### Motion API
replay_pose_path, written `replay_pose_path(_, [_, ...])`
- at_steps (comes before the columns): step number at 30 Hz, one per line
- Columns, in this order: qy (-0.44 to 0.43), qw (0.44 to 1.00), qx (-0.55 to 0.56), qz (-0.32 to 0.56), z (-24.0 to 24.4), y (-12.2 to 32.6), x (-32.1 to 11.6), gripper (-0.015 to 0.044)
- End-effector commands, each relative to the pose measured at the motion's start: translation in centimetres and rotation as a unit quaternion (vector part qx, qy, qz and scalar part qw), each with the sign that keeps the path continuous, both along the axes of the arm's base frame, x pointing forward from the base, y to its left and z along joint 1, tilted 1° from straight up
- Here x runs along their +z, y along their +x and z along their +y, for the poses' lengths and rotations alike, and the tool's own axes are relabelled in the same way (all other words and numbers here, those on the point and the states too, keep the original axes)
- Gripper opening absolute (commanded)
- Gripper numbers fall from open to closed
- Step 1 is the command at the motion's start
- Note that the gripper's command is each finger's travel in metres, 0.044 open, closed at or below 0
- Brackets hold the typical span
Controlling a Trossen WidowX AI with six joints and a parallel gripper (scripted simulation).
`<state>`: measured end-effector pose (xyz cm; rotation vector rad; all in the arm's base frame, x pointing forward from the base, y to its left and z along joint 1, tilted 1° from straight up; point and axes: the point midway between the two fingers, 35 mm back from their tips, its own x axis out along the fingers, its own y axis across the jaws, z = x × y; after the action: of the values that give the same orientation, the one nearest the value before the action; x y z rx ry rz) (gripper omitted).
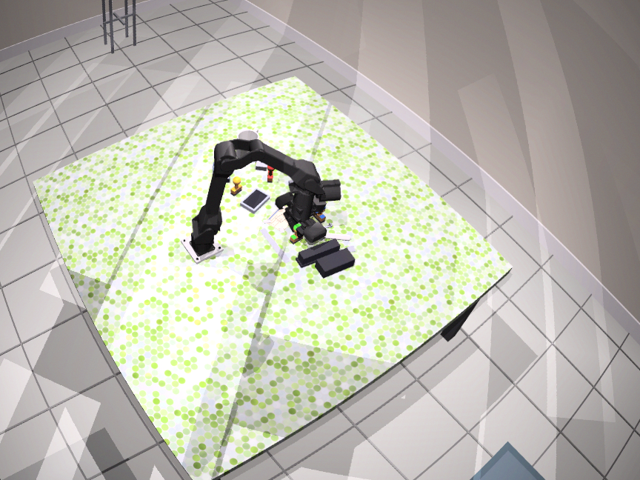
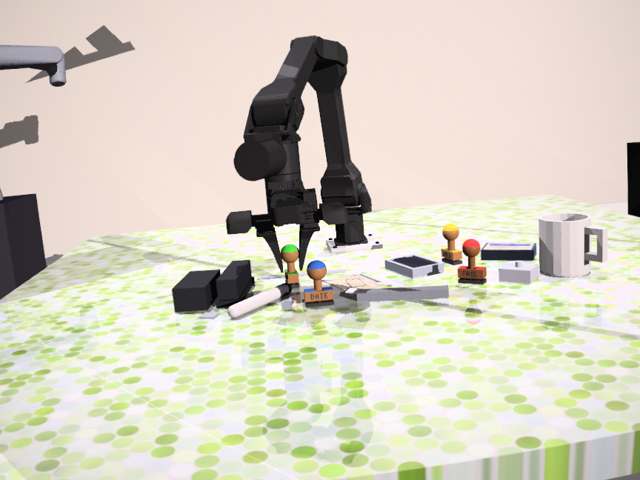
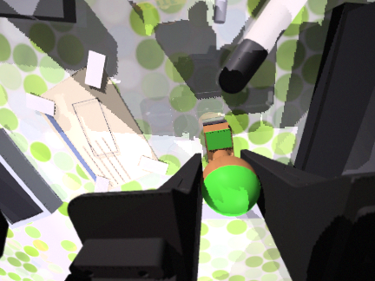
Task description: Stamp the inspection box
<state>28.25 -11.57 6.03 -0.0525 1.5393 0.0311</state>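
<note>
The PASS stamp [image 3: 230, 191] [image 2: 290, 252] [image 1: 295, 227], with a green knob on a wooden handle, stands upright on the bench. My gripper [image 3: 220, 157] [image 2: 292, 266] reaches straight down over it and is shut on the stamp just under the knob. The beige card [image 3: 130, 133] [image 2: 358, 281] lies flat just beside the stamp, and its outlined inspection box [image 3: 74, 107] shows no print. The dark ink pad [image 2: 413, 264] [image 1: 255, 200] in its grey tray sits beyond the card, toward the arm's base.
A blue DATE stamp [image 2: 318, 282], a white marker [image 2: 256, 302] [image 3: 278, 20] and two black blocks [image 2: 195, 290] [image 2: 235, 281] crowd close around the gripper. A grey bar [image 2: 406, 292] lies in front of the card. Red [image 2: 471, 264] and yellow [image 2: 450, 242] stamps and a mug [image 2: 566, 244] stand farther off.
</note>
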Motion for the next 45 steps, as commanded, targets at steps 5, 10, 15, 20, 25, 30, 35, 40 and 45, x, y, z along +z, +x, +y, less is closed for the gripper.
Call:
replay_pose_path(5, [0.000,1.000,0.000,-0.001,0.0,0.1,0.4,0.0000])
replay_pose_path(10, [0.000,1.000,0.000,-0.001,0.0,0.1,0.7,0.0000])
replay_pose_path(15, [0.000,1.000,0.000,-0.001,-0.1,0.1,0.9,0.0000])
replay_pose_path(20, [0.001,1.000,0.000,-0.001,-0.1,0.1,1.2,0.0000])
replay_pose_path(25, [0.001,1.000,0.000,-0.001,-0.1,0.1,1.4,0.0000])
replay_pose_path(30, [0.001,1.000,0.000,-0.001,-0.1,0.1,1.6,0.0000])
replay_pose_path(35, [0.001,1.000,0.000,-0.001,-0.1,0.1,1.9,0.0000])
replay_pose_path(40, [0.001,1.000,0.000,-0.001,-0.1,0.1,2.1,0.0000])
replay_pose_path(45, [0.002,1.000,0.000,-0.001,-0.1,0.1,2.4,0.0000])
